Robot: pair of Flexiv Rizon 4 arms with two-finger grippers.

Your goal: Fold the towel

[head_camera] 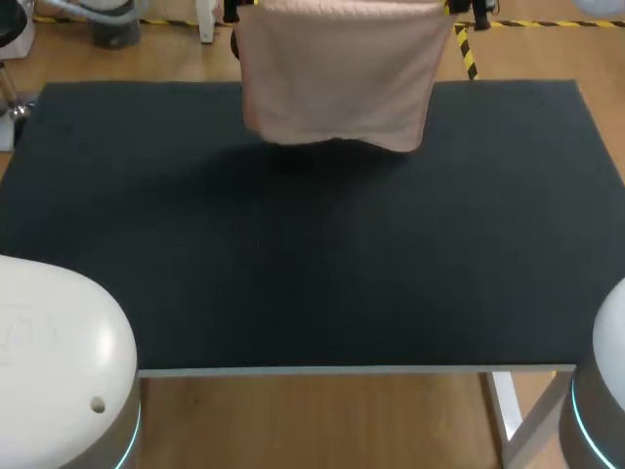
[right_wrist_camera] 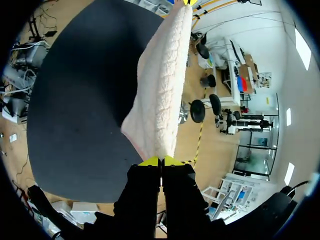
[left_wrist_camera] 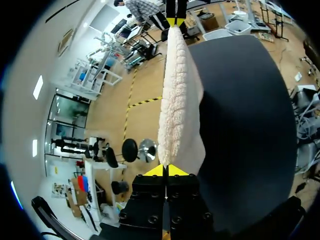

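Lighting is bright and even, from overhead. In the head view the towel [head_camera: 342, 73] is uniformly lit; in both wrist views its pile is bright along the stretched edge. It casts one soft, diffuse shadow on the black table [head_camera: 312, 274] at 12 o'clock, under its hem. The table surface reads matte and uniformly dark. The left arm [head_camera: 59, 362] at 8 o'clock and the right arm [head_camera: 601, 391] at 4 o'clock each show a thin cyan glow.

The towel [head_camera: 337, 78] is pale pink cloth with a thick, nubbly pile, soft and matt. The table [head_camera: 293, 274] has a dark, matt, finely textured top and a smooth pale front edge. The left gripper [left_wrist_camera: 166, 171] and right gripper [right_wrist_camera: 161, 161] have matt black bodies and smooth yellow tips. The left arm [head_camera: 54, 362] and right arm [head_camera: 607, 391] wear smooth, glossy white shells.
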